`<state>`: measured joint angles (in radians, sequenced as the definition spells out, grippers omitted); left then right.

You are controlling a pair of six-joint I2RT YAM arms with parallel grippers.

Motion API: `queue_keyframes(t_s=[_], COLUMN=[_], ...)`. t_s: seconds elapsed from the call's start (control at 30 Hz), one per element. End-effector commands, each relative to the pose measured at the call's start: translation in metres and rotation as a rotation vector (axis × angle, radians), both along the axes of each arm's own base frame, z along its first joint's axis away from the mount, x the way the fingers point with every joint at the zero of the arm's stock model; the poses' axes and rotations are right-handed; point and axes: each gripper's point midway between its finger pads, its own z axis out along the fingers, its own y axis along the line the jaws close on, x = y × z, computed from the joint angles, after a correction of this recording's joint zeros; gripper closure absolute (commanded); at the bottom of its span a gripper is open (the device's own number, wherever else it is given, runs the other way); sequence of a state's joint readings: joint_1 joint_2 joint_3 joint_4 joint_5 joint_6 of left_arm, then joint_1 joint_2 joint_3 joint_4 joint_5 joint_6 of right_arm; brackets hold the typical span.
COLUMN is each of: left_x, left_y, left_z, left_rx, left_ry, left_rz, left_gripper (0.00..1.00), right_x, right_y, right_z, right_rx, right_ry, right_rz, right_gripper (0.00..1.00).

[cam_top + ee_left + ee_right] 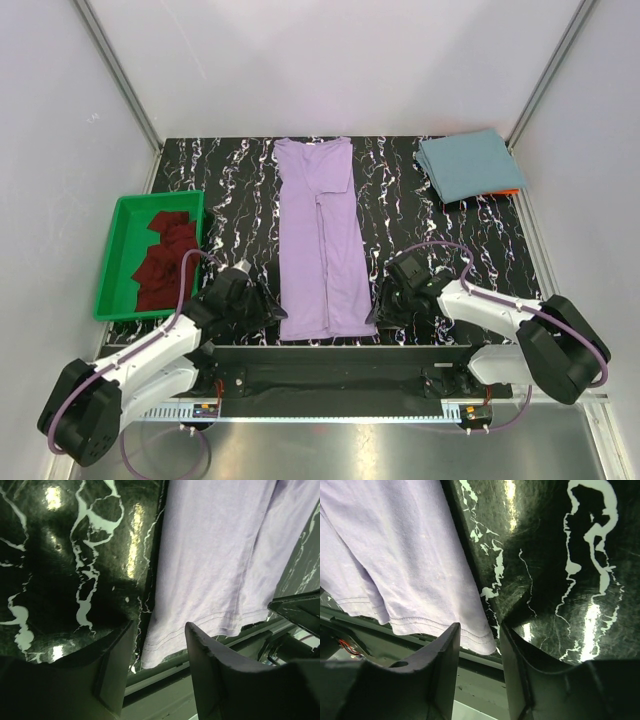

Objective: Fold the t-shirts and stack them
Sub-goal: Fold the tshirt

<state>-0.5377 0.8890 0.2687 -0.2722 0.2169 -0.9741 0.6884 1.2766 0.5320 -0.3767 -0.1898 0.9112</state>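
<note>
Left gripper (270, 311) sat low at the near left corner of the lavender t-shirt (320, 240), its jaws apart and clamping nothing; from the left wrist view that hem corner showed in the gap between the two fingers (215, 670). Right gripper (378, 308) mirrored it at the near right corner, jaws likewise parted (a narrower gap than the left's), with the stitched hem corner lying just between them and not pinched. The lavender t-shirt lay flat in the middle of the table (235, 190) as a long narrow strip, sleeves folded in, its hem at the near edge. A teal t-shirt (468, 165) rested folded at the far right corner. The maroon t-shirt (165, 260) lay crumpled inside the green tray (110, 265) on the left side.
</note>
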Motion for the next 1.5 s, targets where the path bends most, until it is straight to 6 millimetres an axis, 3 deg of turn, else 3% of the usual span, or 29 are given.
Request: queue_keyframes(t_s=[0.0, 0.2, 0.37, 0.63, 1.03, 1.2, 1.37, 1.47], left_x=[-0.014, -0.016, -0.024, -0.034, -0.039, -0.041, -0.041, -0.039], left_y=[0.018, 0.021, 0.014, 0.014, 0.009, 0.01, 0.01, 0.009], left_z=[-0.017, -0.004, -0.009, -0.015, -0.025, -0.028, -0.023, -0.011], left_rx=[0.092, 0.12, 0.118, 0.166, 0.166, 0.181, 0.189, 0.189], left_ry=[0.054, 0.042, 0.069, 0.099, 0.111, 0.124, 0.121, 0.105], left_rz=[0.026, 0.015, -0.024, -0.038, -0.041, -0.047, -0.042, -0.039], left_gripper=[0.49, 0.49, 0.5, 0.53, 0.63, 0.74, 1.0, 1.0], right_x=[-0.003, -0.008, -0.011, -0.015, -0.014, -0.014, -0.015, -0.016], right_y=[-0.002, -0.007, -0.009, -0.006, -0.005, -0.003, -0.003, -0.01], right_z=[-0.009, -0.006, -0.006, -0.007, -0.008, -0.006, -0.002, 0.003], right_rx=[-0.015, -0.042, -0.049, -0.055, -0.049, -0.042, -0.063, -0.101], right_ry=[0.0, 0.013, 0.01, 0.005, -0.014, -0.02, -0.032, -0.043], right_rz=[-0.013, -0.026, -0.044, -0.039, -0.041, -0.037, -0.024, -0.026], right_gripper=[0.56, 0.61, 0.62, 0.86, 1.0, 1.0, 1.0, 1.0])
